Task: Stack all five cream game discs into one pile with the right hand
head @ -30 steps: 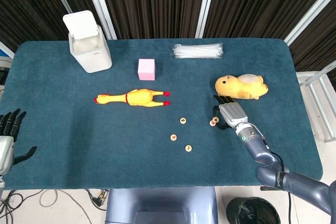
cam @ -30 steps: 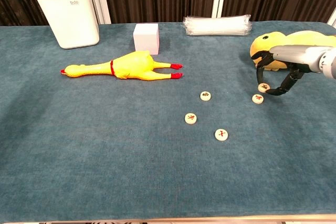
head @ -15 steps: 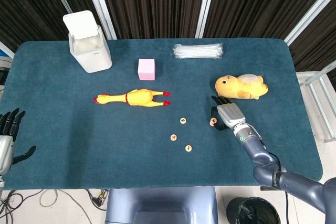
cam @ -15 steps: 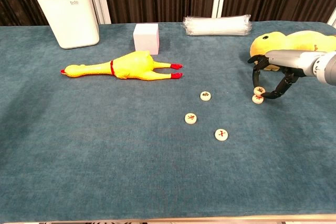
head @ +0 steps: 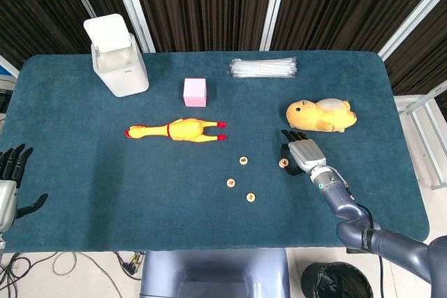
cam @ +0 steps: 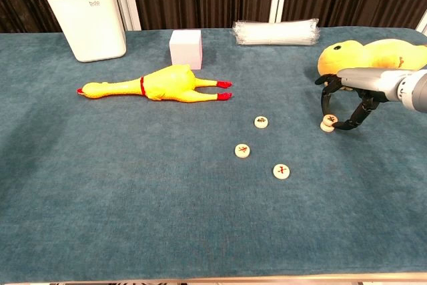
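Note:
Three single cream discs lie on the blue cloth: one [cam: 261,122] nearest the chicken, one [cam: 242,150] in the middle, one [cam: 282,171] closest to the front edge. To their right, a fourth disc [cam: 329,121] sits on top of a fifth [cam: 327,127]. My right hand [cam: 347,101] arches over this pair, a finger and the thumb pinching the top disc from either side. In the head view the pair [head: 283,162] shows just left of the right hand [head: 302,151]. My left hand [head: 8,183] hangs with fingers spread over the table's left edge, holding nothing.
A yellow plush toy [cam: 363,58] lies just behind the right hand. A rubber chicken [cam: 160,86] lies left of the discs. Along the back stand a pink cube [cam: 186,49], a white bin [cam: 88,15] and a bundle of clear straws [cam: 276,32].
The right hand has carried the held disc slightly left and lowered it onto the neighbouring disc, so the two now lie one on the other. The left hand stayed put.

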`<state>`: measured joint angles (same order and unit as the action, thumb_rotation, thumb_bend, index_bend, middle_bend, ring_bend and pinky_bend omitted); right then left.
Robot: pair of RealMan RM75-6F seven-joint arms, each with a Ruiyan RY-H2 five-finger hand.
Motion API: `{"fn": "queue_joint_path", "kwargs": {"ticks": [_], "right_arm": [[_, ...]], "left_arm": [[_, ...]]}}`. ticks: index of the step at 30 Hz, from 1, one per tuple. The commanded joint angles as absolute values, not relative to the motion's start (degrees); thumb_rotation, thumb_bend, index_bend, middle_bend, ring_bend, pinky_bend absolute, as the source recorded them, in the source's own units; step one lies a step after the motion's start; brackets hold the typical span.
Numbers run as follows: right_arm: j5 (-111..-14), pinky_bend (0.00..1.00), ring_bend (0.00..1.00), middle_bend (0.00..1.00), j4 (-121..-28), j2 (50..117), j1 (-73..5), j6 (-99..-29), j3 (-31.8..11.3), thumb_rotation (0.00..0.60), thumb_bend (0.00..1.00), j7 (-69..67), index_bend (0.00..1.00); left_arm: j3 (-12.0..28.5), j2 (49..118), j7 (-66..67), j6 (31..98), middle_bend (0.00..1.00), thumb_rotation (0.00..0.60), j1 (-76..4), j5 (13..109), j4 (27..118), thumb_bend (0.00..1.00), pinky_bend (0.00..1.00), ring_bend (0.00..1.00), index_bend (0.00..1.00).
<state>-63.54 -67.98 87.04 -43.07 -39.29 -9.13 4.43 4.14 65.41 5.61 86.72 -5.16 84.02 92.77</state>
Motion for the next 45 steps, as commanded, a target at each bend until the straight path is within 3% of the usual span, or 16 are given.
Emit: {"fn": "queue_joint_path", "kwargs": {"ticks": [1,45], "right_arm": [[-63.5,0.09,0.00,0.00,-68.0,87.0,-43.1,-39.2,-9.1,0.600,0.41,4.5,0.52],[-61.7,0.09,0.00,0.00,-68.4,87.0,-44.2,-38.2,-8.7,0.600,0.41,5.6,0.46]], "left_arm": [[4.2,65.4,5.5,86.6,0.00,0.600,-5.2,83.8,92.7,0.17,0.07,0.00,0.04],[4.2,65.4,5.5,86.3,0.00,0.600,-5.3,83.6,92.6,0.17,0.07,0.00,0.04]]}}
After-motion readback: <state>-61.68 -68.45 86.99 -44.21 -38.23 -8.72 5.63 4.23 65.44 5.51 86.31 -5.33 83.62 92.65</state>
